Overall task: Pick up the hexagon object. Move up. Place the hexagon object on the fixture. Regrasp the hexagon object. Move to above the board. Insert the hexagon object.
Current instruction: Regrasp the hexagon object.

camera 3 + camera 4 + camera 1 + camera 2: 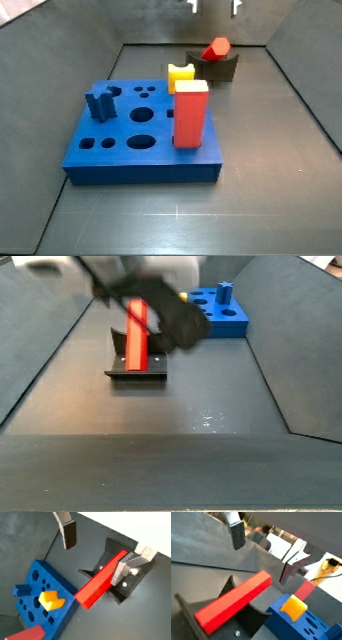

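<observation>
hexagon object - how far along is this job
Done: the hexagon object lies on the fixture. In hand: the gripper hangs open above it, gripping nothing, so the regrasp is not yet made. Left: regrasp, carry to the board, insert.

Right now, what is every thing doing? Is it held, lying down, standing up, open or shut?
Gripper: above the fixture, jaws open, holding nothing.
Hexagon object: lying tilted on the fixture, not held.
Fixture: on the floor beside the board, carrying the hexagon object.
Board: flat on the floor.
Tall red block: standing upright in the board.
Yellow notched block: sitting in the board.
Blue peg: upright on the board.
</observation>
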### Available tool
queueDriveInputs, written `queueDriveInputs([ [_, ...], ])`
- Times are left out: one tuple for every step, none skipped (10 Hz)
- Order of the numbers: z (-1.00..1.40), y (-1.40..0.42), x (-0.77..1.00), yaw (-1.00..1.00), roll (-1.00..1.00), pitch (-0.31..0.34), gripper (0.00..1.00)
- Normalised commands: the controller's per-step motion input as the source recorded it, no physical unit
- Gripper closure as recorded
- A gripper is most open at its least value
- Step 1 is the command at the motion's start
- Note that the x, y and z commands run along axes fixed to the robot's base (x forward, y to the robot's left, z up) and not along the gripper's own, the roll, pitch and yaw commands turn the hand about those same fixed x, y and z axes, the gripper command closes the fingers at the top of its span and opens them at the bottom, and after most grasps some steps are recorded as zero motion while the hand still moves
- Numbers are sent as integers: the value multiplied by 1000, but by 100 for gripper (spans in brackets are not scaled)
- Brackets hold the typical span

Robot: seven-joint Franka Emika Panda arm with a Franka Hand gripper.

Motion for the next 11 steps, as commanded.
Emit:
queueDriveInputs([
  [707,-1000,41,29,1000,45,0],
  [660,-1000,13,29,1000,38,0],
  [572,-1000,-5,28,1000,32,0],
  [487,-1000,-9,28,1000,31,0],
  [417,-1000,-12,28,1000,29,0],
  [324,-1000,-14,28,1000,26,0],
  [246,-865,-21,28,1000,24,0],
  [115,-625,-27,29,1000,19,0],
  [57,-443,-28,30,1000,13,0],
  [34,-197,-30,32,1000,7,0],
  [28,-81,-27,32,1000,3,0],
])
